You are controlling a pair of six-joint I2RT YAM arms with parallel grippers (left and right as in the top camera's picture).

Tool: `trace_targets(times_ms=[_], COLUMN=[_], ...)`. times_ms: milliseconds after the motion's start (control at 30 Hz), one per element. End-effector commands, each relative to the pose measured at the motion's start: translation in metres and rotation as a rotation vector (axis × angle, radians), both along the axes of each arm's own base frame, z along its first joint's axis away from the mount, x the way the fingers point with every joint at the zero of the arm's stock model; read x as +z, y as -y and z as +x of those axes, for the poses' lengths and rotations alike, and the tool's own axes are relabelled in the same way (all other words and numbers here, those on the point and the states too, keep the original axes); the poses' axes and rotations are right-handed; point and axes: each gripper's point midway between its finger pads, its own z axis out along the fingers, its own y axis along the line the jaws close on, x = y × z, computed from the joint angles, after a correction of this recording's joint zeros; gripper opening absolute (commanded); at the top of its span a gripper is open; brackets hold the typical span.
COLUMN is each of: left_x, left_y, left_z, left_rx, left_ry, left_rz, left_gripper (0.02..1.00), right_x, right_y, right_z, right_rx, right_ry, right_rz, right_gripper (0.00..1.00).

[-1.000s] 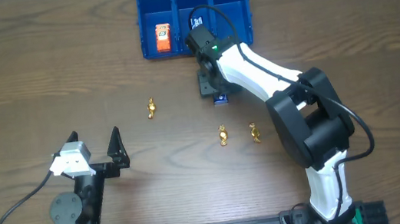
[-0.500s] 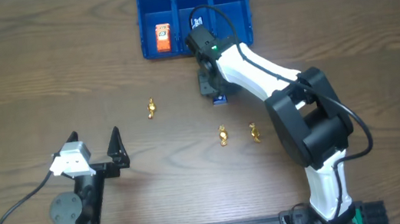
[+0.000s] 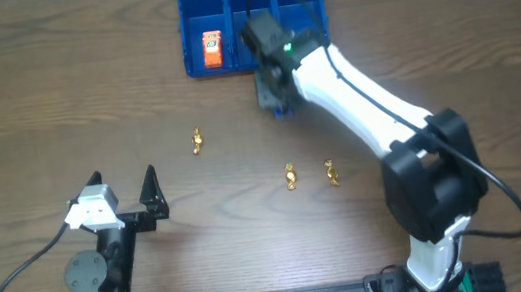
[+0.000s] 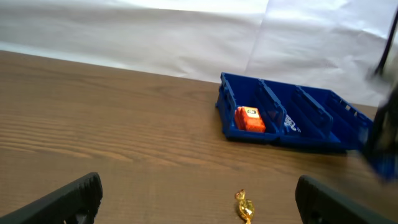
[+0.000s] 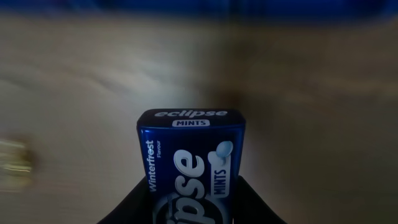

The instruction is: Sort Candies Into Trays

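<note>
A blue tray (image 3: 185,30) with three compartments stands at the far middle of the table; an orange candy (image 3: 212,48) lies in its left compartment. My right gripper (image 3: 274,96) hovers just in front of the tray, shut on a dark blue mint tin (image 5: 189,165) that shows under it as a blue tin (image 3: 282,113). Three gold-wrapped candies lie on the wood: one gold candy (image 3: 197,140) at the left, two more (image 3: 291,175) (image 3: 330,171) nearer me. My left gripper (image 3: 123,186) stands open near the front left, empty. Its wrist view shows the tray (image 4: 311,140), the orange candy (image 4: 250,119) and a gold candy (image 4: 244,206).
The table is bare wood around the candies. A black cable (image 3: 268,14) from the right arm loops over the tray's middle compartment. The tray's blue edge (image 5: 249,5) lies just beyond the tin, and a blurred gold candy (image 5: 12,163) off to one side.
My right gripper has risen with the mint tin and moved towards the tray. The left arm has stayed still.
</note>
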Motion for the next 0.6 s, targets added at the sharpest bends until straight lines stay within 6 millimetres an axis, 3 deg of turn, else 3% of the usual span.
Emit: trace_targets(times_ms=[33,100,133,300,400,600], left_x=[-0.016,-0.016,-0.016,-0.016,-0.016,-0.016], left_y=[0.002,0.002,0.002,0.002,0.002,0.002], left_z=[-0.001,-0.001,-0.001,-0.001,-0.001,-0.001], left_rx=[-0.015,-0.015,-0.015,-0.015,-0.015,-0.015], left_ry=[-0.046,-0.046,-0.046,-0.046,-0.046,-0.046], left_rz=[0.011,0.011,0.011,0.011,0.011,0.011], left_gripper=[0.998,0.998,0.998,0.998,0.998,0.998], right_x=[0.084,0.096,0.101,0.089,0.074,0.052], right_y=[-0.008,-0.015,-0.021,-0.036,-0.036,-0.028], right_z=[0.046,0.067,0.087,0.131,0.147,0.157], right_rx=[-0.014,-0.021,-0.03,-0.031,-0.043,-0.053], right_ry=[0.225,0.264,0.291,0.329,0.33,0.308], right_rz=[0.014,0.022,0.032,0.044,0.047,0.035], right_gripper=[0.183,0.183,0.183,0.185,0.185,0.189])
